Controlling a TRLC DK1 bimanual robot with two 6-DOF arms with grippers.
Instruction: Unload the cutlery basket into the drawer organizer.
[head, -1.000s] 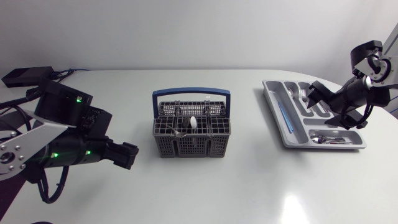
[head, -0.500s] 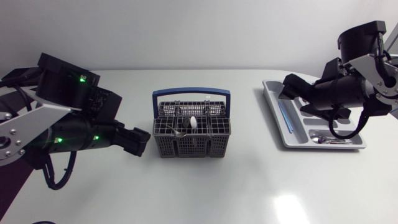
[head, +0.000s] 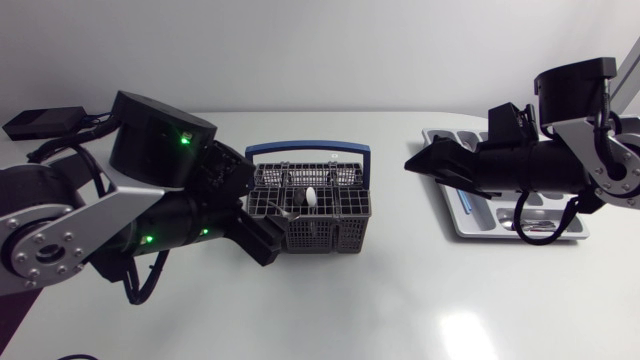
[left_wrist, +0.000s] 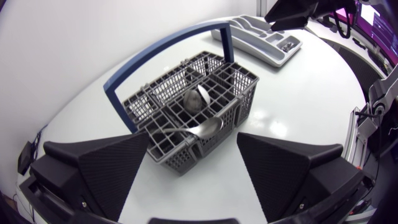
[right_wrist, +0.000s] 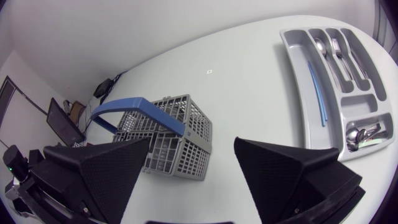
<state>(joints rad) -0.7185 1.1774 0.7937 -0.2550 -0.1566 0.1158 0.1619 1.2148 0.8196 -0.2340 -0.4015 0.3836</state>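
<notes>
Lining up a pick, we are holding our left pincer (left_wrist: 193, 140), wide open and empty, beside the cutlery basket (head: 310, 215) on the counter (head: 400, 300). Our right pincer (right_wrist: 192, 142), likewise open and empty, is hovering by the drawer organizer (right_wrist: 297, 87). Next, we judge, is dipping onto the spoon (left_wrist: 199, 129).

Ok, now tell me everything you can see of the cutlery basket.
The cutlery basket is grey plastic lattice, split into compartments, with a blue arched handle standing upright. It sits upright on the white table. Two spoons stand bowl-up in a middle compartment; a third spoon lies across the front rim. The open left gripper faces it at close range, a finger to either side; contact cannot be told.
</notes>
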